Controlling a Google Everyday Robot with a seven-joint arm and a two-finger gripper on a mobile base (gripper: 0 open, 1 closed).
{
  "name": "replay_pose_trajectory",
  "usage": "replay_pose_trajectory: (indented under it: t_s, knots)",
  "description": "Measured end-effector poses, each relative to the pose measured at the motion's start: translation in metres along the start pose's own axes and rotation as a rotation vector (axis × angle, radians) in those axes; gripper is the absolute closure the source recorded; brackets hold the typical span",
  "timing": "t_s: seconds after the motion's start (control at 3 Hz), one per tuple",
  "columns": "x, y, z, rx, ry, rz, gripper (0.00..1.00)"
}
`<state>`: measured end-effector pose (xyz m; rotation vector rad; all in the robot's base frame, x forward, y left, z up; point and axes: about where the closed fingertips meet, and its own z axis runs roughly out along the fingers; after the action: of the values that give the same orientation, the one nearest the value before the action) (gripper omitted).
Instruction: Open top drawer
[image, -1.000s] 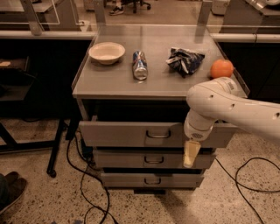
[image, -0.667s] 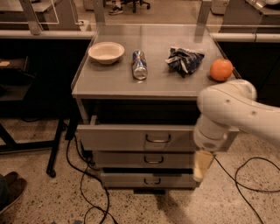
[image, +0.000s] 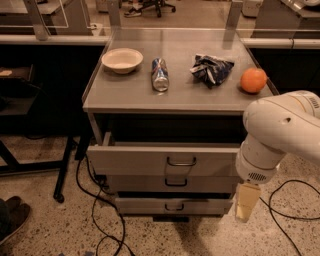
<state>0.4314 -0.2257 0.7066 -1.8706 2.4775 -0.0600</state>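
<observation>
The top drawer (image: 150, 160) is a grey metal front with a small dark wire handle (image: 181, 162) at its centre. It stands pulled out from the cabinet, well forward of the two drawer fronts below. Its inside is in shadow under the cabinet top. My gripper (image: 247, 202) hangs at the end of the white arm, to the right of the drawers and level with the lowest one. It is clear of the handle and holds nothing that I can see.
On the cabinet top (image: 130, 97) lie a white bowl (image: 122, 60), a can on its side (image: 159, 74), a crumpled chip bag (image: 211, 69) and an orange (image: 253, 80). Cables (image: 95, 220) trail on the floor. A dark table frame (image: 35, 165) stands at the left.
My arm has drawn back to the right and upward, away from the drawer front. The top drawer stands a little farther out than one second ago.
</observation>
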Motion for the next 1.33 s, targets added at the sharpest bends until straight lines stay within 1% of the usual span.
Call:
replay_pose_trajectory:
  t_s: [0.33, 0.67, 1.0, 1.33]
  knots:
    - [-0.012, -0.022, -0.008, 0.055, -0.017, 0.005, 0.00]
    - [-0.031, -0.054, -0.011, 0.112, -0.023, 0.004, 0.00]
    - [-0.049, -0.076, 0.001, 0.134, 0.000, -0.014, 0.00]
    - [-0.064, -0.085, 0.029, 0.106, 0.030, -0.032, 0.00]
